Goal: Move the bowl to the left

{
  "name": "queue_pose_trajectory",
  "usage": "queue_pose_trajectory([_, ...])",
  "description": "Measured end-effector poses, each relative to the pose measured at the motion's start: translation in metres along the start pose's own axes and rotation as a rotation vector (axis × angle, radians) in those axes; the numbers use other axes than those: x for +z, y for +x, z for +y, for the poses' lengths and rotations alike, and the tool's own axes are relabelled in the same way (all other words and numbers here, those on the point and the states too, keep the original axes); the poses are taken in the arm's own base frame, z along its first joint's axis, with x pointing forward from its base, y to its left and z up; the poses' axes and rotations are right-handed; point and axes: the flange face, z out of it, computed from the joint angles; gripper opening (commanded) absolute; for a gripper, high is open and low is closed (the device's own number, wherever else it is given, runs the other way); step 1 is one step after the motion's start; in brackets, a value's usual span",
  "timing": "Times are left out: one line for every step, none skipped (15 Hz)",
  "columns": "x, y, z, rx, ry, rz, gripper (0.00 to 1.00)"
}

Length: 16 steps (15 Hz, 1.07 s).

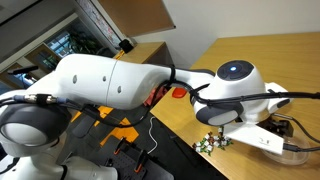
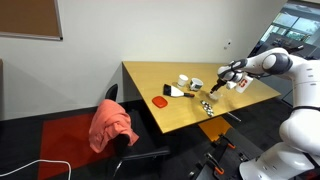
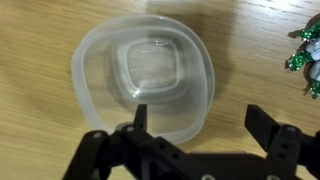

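Observation:
In the wrist view the transparent colourless plastic bowl (image 3: 145,75) sits upright and empty on the wooden table. My gripper (image 3: 198,110) hovers just above it and is open. One finger is over the bowl's inside near its edge and the other finger is over bare table, so the near right rim lies between them. In an exterior view the gripper (image 2: 222,74) is over the far side of the table; I can faintly make out the clear bowl below it there. In the other exterior view (image 1: 240,95) the bowl is visible below the gripper.
A white bowl (image 2: 196,83), a small white cup (image 2: 184,79), a red flat object (image 2: 160,100) and a dark item lie on the table (image 2: 170,112). Green-wrapped sweets (image 3: 305,55) lie near the bowl. An orange cloth (image 2: 112,122) hangs on a chair.

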Motion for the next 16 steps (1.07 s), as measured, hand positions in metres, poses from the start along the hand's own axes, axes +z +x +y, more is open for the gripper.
queue_pose_trajectory([0.004, 0.001, 0.000, 0.004, 0.003, -0.008, 0.66])
queue_pose_trajectory([0.007, 0.002, -0.001, 0.004, 0.003, -0.014, 0.58])
queue_pose_trajectory([0.011, 0.003, -0.001, 0.008, 0.003, -0.018, 0.49])
queue_pose_trajectory([0.014, 0.004, -0.001, 0.007, 0.003, -0.023, 0.42])
queue_pose_trajectory([0.016, 0.005, -0.002, 0.006, 0.002, -0.027, 0.35])
queue_pose_trajectory([0.018, 0.005, -0.001, 0.010, 0.002, -0.032, 0.27])
queue_pose_trajectory([0.019, 0.006, -0.001, 0.011, 0.002, -0.035, 0.20])
queue_pose_trajectory([0.019, 0.006, 0.000, 0.011, 0.002, -0.037, 0.12])
queue_pose_trajectory([0.019, 0.007, 0.001, 0.011, 0.002, -0.038, 0.05])
queue_pose_trajectory([0.018, 0.007, 0.002, 0.010, 0.001, -0.039, 0.01])
queue_pose_trajectory([0.018, 0.008, 0.003, 0.010, 0.000, -0.039, 0.00])
queue_pose_trajectory([0.017, 0.008, 0.003, 0.010, -0.002, -0.038, 0.02])
queue_pose_trajectory([0.015, 0.009, 0.004, 0.010, -0.004, -0.036, 0.03])
queue_pose_trajectory([0.015, 0.010, 0.005, 0.010, -0.005, -0.035, 0.03])
queue_pose_trajectory([0.014, 0.010, 0.005, 0.009, -0.006, -0.034, 0.03])
queue_pose_trajectory([0.012, 0.011, 0.005, 0.008, -0.008, -0.033, 0.03])
